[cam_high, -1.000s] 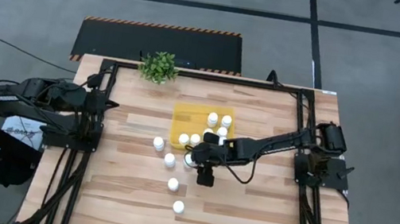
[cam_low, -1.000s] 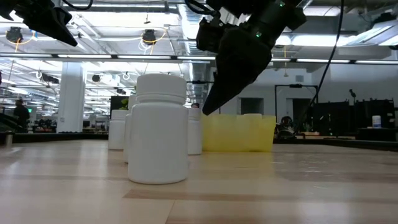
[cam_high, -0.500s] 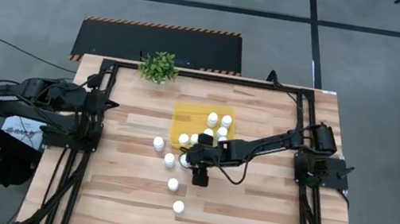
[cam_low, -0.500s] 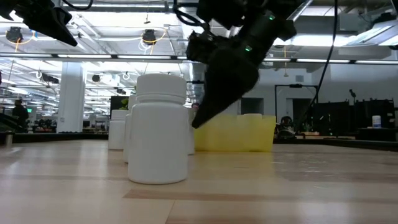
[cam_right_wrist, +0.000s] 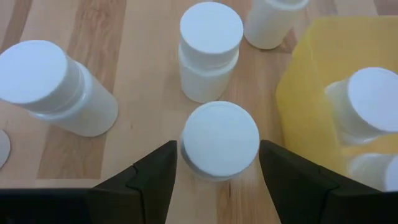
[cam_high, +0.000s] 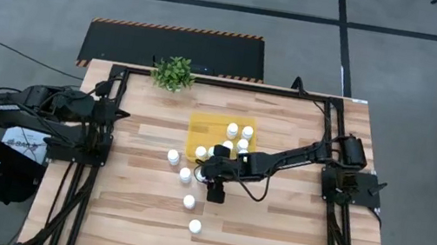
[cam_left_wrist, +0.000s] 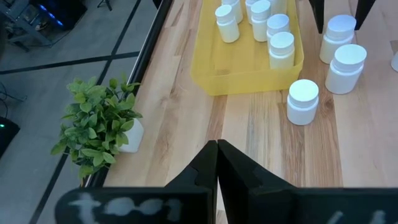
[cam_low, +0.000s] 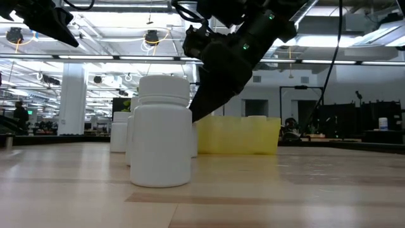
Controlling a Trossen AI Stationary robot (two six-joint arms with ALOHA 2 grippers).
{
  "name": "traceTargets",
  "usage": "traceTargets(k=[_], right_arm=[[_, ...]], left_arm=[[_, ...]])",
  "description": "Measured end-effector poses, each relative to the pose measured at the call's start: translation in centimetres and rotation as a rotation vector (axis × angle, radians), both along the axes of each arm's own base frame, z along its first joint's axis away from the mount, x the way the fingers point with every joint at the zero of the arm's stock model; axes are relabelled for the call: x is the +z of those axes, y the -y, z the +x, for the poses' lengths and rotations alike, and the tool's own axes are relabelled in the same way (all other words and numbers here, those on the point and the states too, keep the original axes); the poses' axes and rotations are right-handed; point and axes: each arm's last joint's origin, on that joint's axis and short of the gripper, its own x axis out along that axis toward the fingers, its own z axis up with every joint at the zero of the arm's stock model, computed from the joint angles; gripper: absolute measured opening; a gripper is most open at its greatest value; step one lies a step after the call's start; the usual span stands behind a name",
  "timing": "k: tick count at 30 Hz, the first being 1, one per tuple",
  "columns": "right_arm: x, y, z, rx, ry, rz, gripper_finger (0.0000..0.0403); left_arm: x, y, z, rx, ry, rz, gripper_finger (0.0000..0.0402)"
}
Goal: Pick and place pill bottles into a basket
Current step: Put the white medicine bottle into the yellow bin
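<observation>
White bottles, yellow tray, wooden bench

White plastic pill bottles (cam_high: 189,201), small upright cylinders with round white caps of slightly smaller width than the body; all alike. Four stand loose on the table (cam_high: 271,236), strung out from beside the tray toward the near edge. One further bottle (cam_right_wrist: 219,140) stands upright on the wood just outside the tray wall, between the fingers of the right gripper (cam_right_wrist: 217,168); the fingers are spread to either side of its cap, and contact cannot be judged.

Surface: pale wooden planks in a black metal frame. Small green leafy plant (cam_high: 174,72) in a white pot at the far edge. Grey floor around, with a dark mat edged in hazard stripes beyond the table. Low view shows a large hall with ceiling lights and pillars behind.

Container: shallow bright-yellow basket (cam_high: 197,129) with low walls, near the table's middle. Holds at least five bottles, upright, clustered on the side nearest the right arm.

Left gripper (cam_left_wrist: 216,163): parked at the table's left edge, fingers pressed together, nothing held.
</observation>
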Motion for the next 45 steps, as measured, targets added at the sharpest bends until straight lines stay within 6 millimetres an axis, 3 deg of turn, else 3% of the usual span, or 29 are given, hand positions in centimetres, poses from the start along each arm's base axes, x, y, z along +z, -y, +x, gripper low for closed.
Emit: traceTargets(k=[7,16,27,31,36,40,45], right_arm=[[0.1,0.0,0.2,0.012,0.021,-0.007,0.0213],[0.2,0.0,0.2,0.010,0.029,-0.007,0.0148],[0.9,0.0,0.2,-0.011,0.010,0.007,0.0167],[2.3,0.0,0.2,-0.011,0.015,0.008,0.0147],[4.7,0.0,-0.2,-0.010,0.030,0.010,0.0153],[7.1,0.5,-1.2,-0.010,0.063,0.012,0.0164],[9.7,1.6,-2.4,-0.029,0.104,0.011,0.0149]], left_arm=[[0.0,0.0,0.0,0.000,0.000,0.000,0.0000],[0.0,0.0,0.0,0.000,0.000,0.000,0.0000],[0.0,0.0,0.0,0.000,0.000,0.000,0.0000],[0.0,0.0,0.0,0.000,0.000,0.000,0.0000],[0.0,0.0,0.0,0.000,0.000,0.000,0.0000],[0.0,0.0,0.0,0.000,0.000,0.000,0.0000],[0.0,0.0,0.0,0.000,0.000,0.000,0.0000]])
